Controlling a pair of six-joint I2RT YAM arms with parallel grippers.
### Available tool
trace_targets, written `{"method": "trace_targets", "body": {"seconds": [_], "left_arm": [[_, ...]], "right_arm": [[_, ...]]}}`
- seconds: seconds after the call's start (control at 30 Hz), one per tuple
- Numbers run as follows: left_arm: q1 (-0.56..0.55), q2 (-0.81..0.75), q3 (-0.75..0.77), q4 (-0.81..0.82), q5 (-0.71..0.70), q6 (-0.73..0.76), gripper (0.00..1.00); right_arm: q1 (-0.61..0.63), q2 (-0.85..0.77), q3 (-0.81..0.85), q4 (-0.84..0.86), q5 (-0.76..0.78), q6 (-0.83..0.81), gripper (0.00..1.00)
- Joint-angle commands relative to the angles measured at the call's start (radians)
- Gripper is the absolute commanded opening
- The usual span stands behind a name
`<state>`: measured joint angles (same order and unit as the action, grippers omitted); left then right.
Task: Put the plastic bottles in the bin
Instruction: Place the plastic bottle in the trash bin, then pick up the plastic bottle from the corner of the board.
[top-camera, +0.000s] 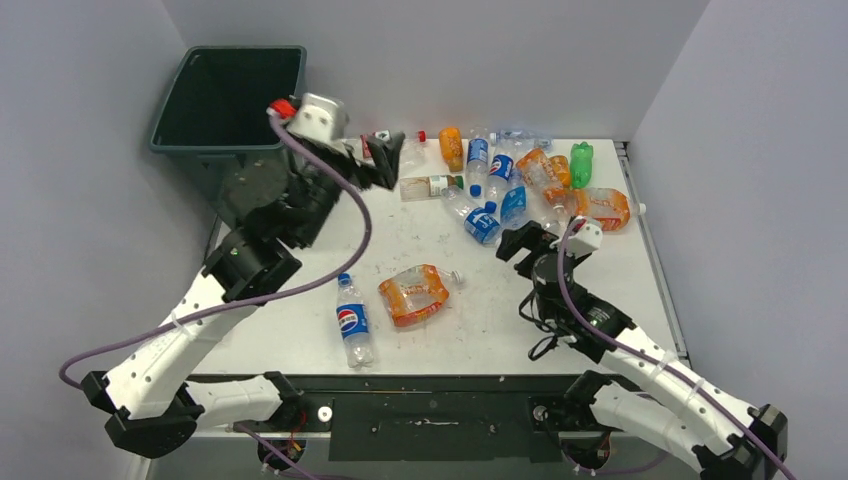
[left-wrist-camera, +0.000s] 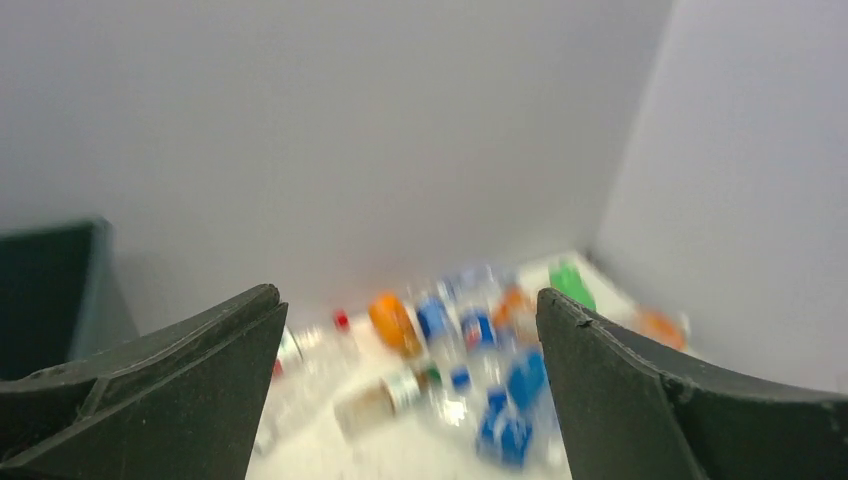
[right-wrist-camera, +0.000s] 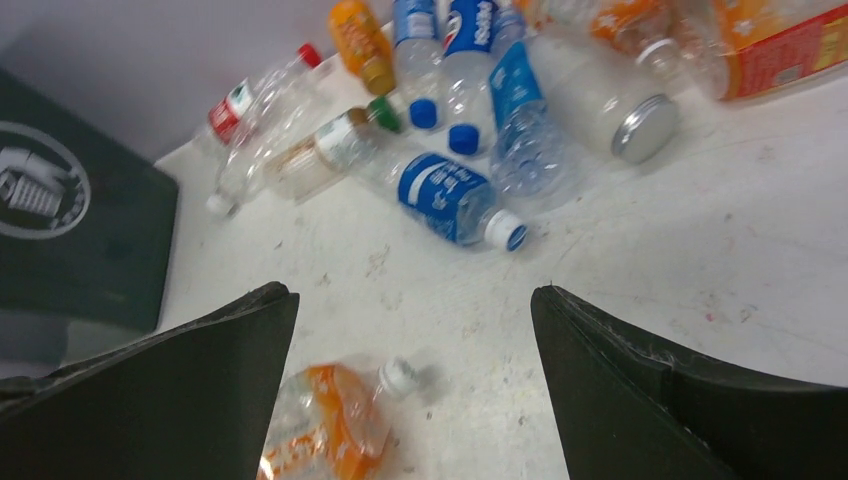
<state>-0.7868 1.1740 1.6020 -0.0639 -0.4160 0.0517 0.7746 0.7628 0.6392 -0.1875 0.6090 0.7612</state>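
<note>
The bin stands off the bench's 11 o'clock corner, mouth up. From above its inside is plain dark, and I cannot tell what, if anything, lies in it. Most bottles lie heaped on the bench toward 1 o'clock: clear ones with blue labels, orange ones, and one green bottle. Two lie apart near 6 o'clock, a blue-labelled bottle and, at its 2 o'clock, a crushed orange bottle.

The left jaws hang near the bench's far edge, between bin and heap, spread wide with nothing between them. The right jaws hang well above the bench at the heap's 6 o'clock, also wide apart and empty.

The left wrist view adds little. It shows a slice of bin wall at 9 o'clock and the heap beyond, all blurred. The right wrist view is sharper and alone shows the round white sticker on the bin's side. It also shows a silver cap on a clear bottle in the heap. The crushed orange bottle lies at 6 o'clock there, just beside one finger.
</note>
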Motion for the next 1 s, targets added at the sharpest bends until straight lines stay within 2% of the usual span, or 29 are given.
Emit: {"method": "trace_targets", "body": {"seconds": [0.0,0.1,0.17,0.27,0.53,0.73,0.87,0.97], "left_arm": [[-0.036,-0.046,-0.252,-0.283,0.166,-0.101,0.97],[-0.035,-0.13,-0.475,-0.241,0.178,-0.116,0.97],[-0.035,-0.187,-0.609,-0.15,0.129,-0.135,0.97],[-0.034,-0.247,-0.719,-0.09,0.065,-0.147,0.97],[-0.042,-0.38,-0.788,-0.067,0.036,-0.19,0.97],[-0.055,-0.365,-0.754,-0.136,-0.035,-0.211,0.97],[-0.062,-0.357,-0.758,-0.133,-0.014,-0.217,0.96],[-0.066,-0.347,-0.755,-0.139,-0.02,-0.217,0.96]], "right_arm": [[-0.175,0.1,0.046,0.103,0.085,0.119,0.9],[-0.324,0.185,0.008,0.21,0.039,0.181,0.9],[-0.402,0.275,-0.023,0.301,-0.004,0.23,0.9],[-0.522,0.406,0.025,0.309,-0.052,0.267,0.9],[-0.843,0.562,0.051,0.438,-0.19,0.19,0.9],[-1.073,0.706,0.068,0.56,-0.422,0.152,0.9],[-1.169,0.837,0.116,0.631,-0.562,0.152,0.9],[-1.184,0.9,0.161,0.642,-0.568,0.146,0.9]]}}
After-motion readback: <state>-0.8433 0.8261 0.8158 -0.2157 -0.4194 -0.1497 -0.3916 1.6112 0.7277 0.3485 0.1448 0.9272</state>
